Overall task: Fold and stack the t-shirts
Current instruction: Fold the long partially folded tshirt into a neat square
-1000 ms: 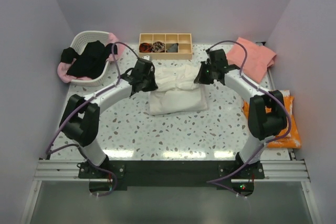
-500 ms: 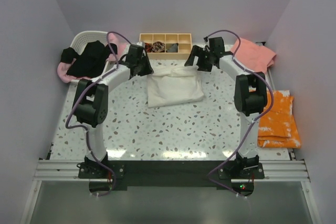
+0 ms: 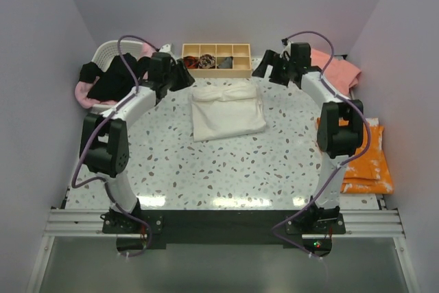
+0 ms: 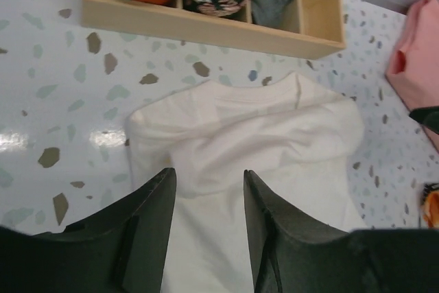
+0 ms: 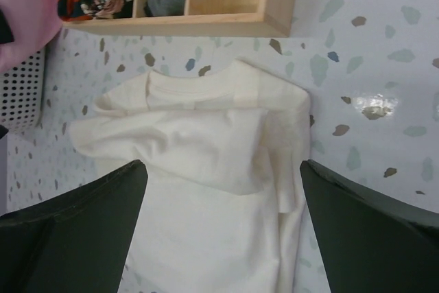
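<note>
A cream-white t-shirt [image 3: 226, 109] lies folded in the middle of the table, collar toward the back. My left gripper [image 3: 184, 73] hovers off its back-left corner, open and empty; in the left wrist view the left gripper [image 4: 208, 173] has only the tee [image 4: 247, 128] below its jaws. At the back right, my right gripper [image 3: 264, 66] stands wide open and empty; in its wrist view the right gripper [image 5: 223, 166] frames the tee [image 5: 206, 142]. A salmon-pink t-shirt [image 3: 336, 72] lies at the back right. A black t-shirt [image 3: 113, 77] and a light pink one [image 3: 84, 94] hang over the basket.
A white basket [image 3: 110, 49] stands at the back left. A wooden divided box [image 3: 216, 60] with small rolled cloth bundles sits at the back centre, close behind the tee's collar. An orange cloth [image 3: 367, 159] lies at the right table edge.
Both grippers opened, let go of the cream-white tee and drew back toward the rear of the table. The tee now lies flatter, its top fold laid down.
</note>
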`<state>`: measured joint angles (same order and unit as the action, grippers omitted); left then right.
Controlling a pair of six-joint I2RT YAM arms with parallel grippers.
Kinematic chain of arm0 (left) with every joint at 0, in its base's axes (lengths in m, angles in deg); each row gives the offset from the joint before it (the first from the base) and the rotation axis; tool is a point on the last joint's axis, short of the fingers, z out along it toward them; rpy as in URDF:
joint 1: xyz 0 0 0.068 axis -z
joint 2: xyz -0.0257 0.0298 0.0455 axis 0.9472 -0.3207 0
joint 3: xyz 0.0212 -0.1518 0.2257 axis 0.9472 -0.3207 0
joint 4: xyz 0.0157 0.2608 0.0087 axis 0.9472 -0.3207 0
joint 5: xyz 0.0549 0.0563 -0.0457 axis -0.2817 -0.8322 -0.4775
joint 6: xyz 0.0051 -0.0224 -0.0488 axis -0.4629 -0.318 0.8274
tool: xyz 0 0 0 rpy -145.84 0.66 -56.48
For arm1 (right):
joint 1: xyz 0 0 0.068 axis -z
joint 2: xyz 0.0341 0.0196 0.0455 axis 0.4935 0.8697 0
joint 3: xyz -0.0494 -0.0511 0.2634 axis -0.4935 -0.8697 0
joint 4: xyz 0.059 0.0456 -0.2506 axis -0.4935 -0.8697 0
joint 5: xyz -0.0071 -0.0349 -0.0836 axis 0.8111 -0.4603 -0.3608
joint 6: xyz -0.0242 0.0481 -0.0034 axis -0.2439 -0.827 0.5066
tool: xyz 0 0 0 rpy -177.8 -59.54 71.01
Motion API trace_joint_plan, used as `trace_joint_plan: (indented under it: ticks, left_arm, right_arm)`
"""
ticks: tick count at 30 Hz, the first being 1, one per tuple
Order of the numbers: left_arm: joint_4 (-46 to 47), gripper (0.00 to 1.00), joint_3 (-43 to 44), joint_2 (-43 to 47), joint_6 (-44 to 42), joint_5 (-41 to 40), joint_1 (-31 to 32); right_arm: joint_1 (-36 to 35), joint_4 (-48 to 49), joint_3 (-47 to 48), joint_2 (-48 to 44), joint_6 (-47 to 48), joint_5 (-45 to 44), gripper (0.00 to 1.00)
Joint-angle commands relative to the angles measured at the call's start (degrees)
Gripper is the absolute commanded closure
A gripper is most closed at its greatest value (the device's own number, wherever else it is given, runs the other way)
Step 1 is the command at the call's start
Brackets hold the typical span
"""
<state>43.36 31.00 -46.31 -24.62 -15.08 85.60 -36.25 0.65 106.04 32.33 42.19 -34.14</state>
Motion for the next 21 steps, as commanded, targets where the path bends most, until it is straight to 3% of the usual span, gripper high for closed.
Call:
trace_joint_plan:
  ticks: [1,6,13,21]
  left_arm:
    - [4.40,0.53,-0.35,1.27,0.34,15.79,1.86]
    - [8.41,0.53,-2.98,-1.81,1.92,24.86,5.64]
    - [13.36,0.53,-4.65,-7.52,4.03,26.71,7.05]
    - [13.80,0.55,1.49,-13.24,1.92,22.06,6.96]
  right_arm:
    - [-2.55,-2.43,-3.30,-4.57,0.89,6.47,0.02]
    - [-5.45,-3.31,-7.26,-4.84,1.16,7.10,0.09]
    - [-7.03,-3.58,-5.51,-0.01,1.33,8.42,0.10]
    - [-7.12,-3.84,3.53,7.73,1.94,7.45,0.09]
